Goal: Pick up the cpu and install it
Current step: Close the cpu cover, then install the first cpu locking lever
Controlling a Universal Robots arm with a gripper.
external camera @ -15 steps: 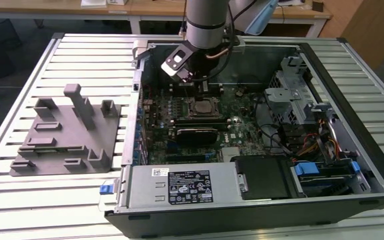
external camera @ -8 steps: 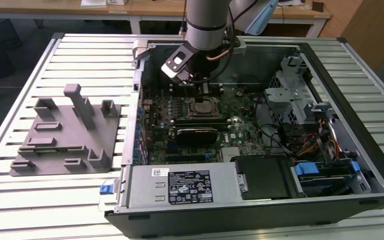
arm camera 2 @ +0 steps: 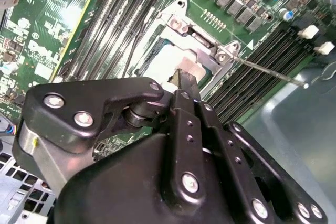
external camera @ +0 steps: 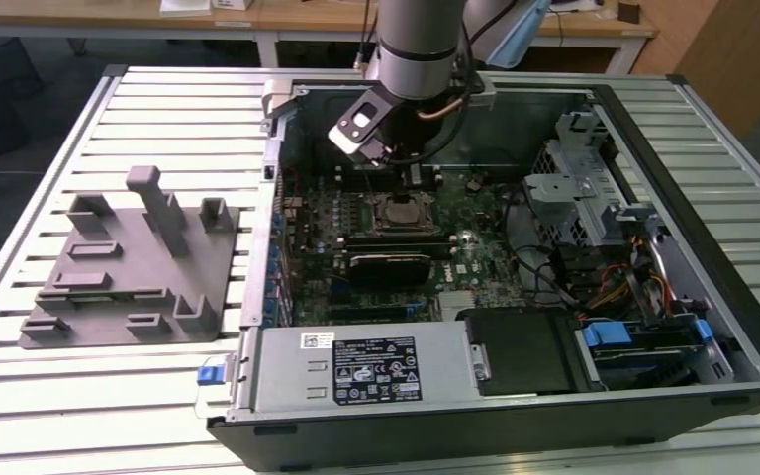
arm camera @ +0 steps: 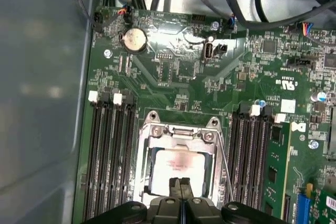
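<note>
Item: open computer case [external camera: 513, 435], lying flat on a slatted metal worktop [external camera: 37, 396], motherboard facing up.

Item: robot arm [external camera: 414, 40], reaching down into the case from the far side, over the upper part of the board.

Item: pincer [arm camera: 181, 183], black, clenched. In both wrist views its two tips press together with nothing between them. The tips sit right over one edge of the cpu; whether they touch it I cannot tell.

Item: cpu [arm camera: 176, 162], pale silver top up, lying flat in the socket with the metal frame [arm camera: 178, 132] around it. A thin lever rod [arm camera: 224, 166] runs along one side of the frame.

Item: memory slots [arm camera: 110, 150], long and dark, in banks on both sides of the socket.

Item: coin battery [arm camera: 134, 39], round, further up the board near a case wall.

Item: grey holder [external camera: 130, 262] with upright posts, on the worktop beside the case, at the exterior view's left, well apart from the pincer.

Item: silver power supply box [external camera: 340, 366], at the near end of the case.
</note>
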